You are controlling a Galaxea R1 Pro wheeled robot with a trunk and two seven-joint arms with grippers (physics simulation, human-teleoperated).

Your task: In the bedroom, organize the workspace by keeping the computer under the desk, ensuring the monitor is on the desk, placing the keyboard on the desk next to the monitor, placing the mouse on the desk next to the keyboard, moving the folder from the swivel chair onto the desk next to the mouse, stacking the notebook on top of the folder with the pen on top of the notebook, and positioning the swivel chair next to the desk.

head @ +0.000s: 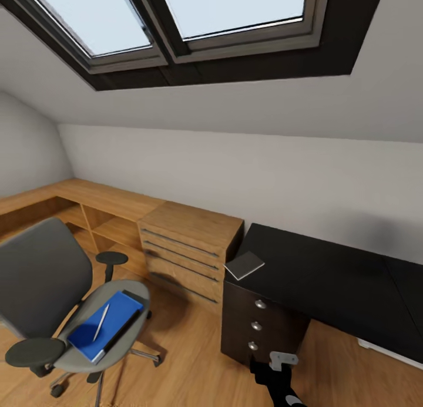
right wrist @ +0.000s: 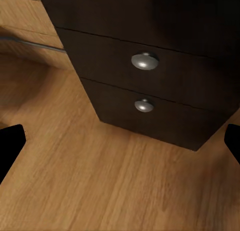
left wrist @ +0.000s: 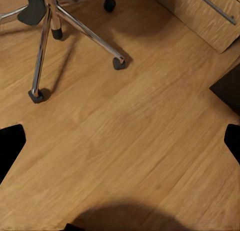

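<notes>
while pale daylight comes through two slanted skylights (head: pixel 176 19) w/ dark frames, the swivel chair (head: pixel 56 295) sits at the head view's lower left on warm wood-grain plank floor (head: pixel 188 348): matte grey back and seat, round black armrest pads, chrome spokes on black casters. flat on its seat lies the bright blue folder (head: pixel 106 326), a thin rectangle, and across the folder rests the pen (head: pixel 101 322), a slim pale stick lying diagonally. to the right stands the desk (head: pixel 329 283), smooth black top, its black pedestal (head: pixel 258 325) showing three drawers w/ round brushed-metal knobs. the notebook (head: pixel 244 265), thin, grey, rectangular, lies on the desk's near left corner, one corner poking just past the edge. beside the pedestal, touching or nearly so, is a light wooden drawer cabinet (head: pixel 188 248) w/ long bar handles, joined to a low wood shelf unit (head: pixel 82 213) along the white wall. a black arm segment w/ grey bracket (head: pixel 283 360) rises at the bottom edge. left wrist cam looks down at bare planks, chair's chrome star base (left wrist: pixel 65 26) and casters beyond; left gripper (left wrist: pixel 120 141) has dark fingertips (left wrist: pixel 10 141) showing at opposite frame edges, spread wide, nothing between. right wrist cam faces the pedestal's lower drawers and two domed knobs (right wrist: pixel 145 61); right gripper (right wrist: pixel 120 141) likewise parted, tips at both edges, empty.
</notes>
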